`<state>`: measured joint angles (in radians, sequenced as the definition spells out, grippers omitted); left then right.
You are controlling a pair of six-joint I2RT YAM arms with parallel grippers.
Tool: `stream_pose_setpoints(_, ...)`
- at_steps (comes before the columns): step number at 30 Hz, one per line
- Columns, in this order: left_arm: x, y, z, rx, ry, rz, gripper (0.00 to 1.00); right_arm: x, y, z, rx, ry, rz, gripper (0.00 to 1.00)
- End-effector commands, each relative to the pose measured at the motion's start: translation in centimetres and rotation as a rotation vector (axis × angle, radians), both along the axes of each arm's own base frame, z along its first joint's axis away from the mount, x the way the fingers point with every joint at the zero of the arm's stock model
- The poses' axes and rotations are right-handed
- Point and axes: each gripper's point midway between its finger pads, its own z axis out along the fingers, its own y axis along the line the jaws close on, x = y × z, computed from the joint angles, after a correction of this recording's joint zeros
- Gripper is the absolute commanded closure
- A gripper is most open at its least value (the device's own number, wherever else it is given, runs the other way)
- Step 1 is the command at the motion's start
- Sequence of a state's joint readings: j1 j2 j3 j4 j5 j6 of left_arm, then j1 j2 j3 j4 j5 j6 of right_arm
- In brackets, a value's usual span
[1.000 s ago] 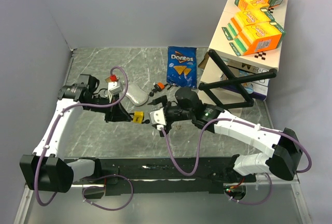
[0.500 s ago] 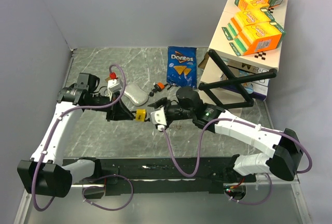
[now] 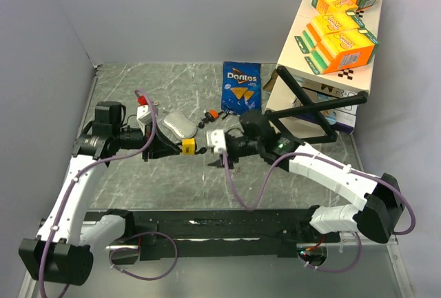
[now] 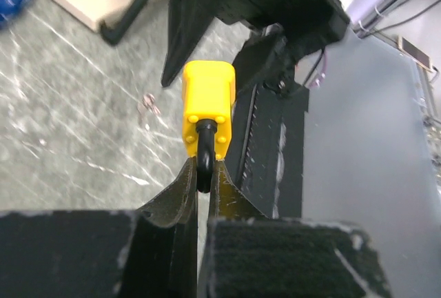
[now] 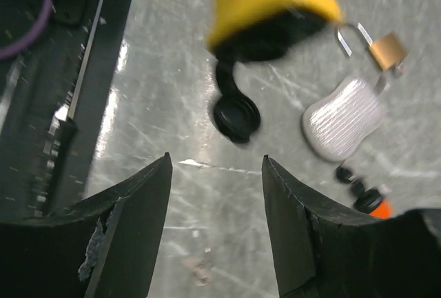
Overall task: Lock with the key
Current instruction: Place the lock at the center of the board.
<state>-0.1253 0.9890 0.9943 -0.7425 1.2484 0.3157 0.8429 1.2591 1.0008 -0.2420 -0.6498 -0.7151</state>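
Gripping the yellow padlock (image 4: 208, 108), left end effector (image 4: 204, 174) faces right end effector (image 5: 215, 167), parted, empty.

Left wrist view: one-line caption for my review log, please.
Left pincer shut on the black shackle of a yellow padlock, holding it out toward the right arm above the table.

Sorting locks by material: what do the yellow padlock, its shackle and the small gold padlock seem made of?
The yellow padlock is likely moulded plastic: matte, evenly coloured, with rounded corners. Its shackle is smooth black, either plastic or coated metal; I cannot tell which. The small gold padlock looks like brass with a warm metallic sheen, though it is blurred.
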Motion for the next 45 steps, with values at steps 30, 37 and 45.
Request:
stream_pose_setpoints(30, 0.0, -1.0, 5.3, -0.131, -0.234, -0.075, 0.99, 0.6, 0.5, 8.9, 0.206, 0.504, -0.025, 0.47)
stream_pose_setpoints(37, 0.2, -1.0, 5.5, -0.133, -0.237, -0.071, 0.99, 0.9, 0.7, 8.6, 0.197, 0.510, -0.032, 0.48)
stream_pose_setpoints(45, 0.4, -1.0, 5.0, -0.121, -0.229, -0.062, 0.99, 0.9, 1.1, 9.3, 0.214, 0.507, -0.013, 0.55)
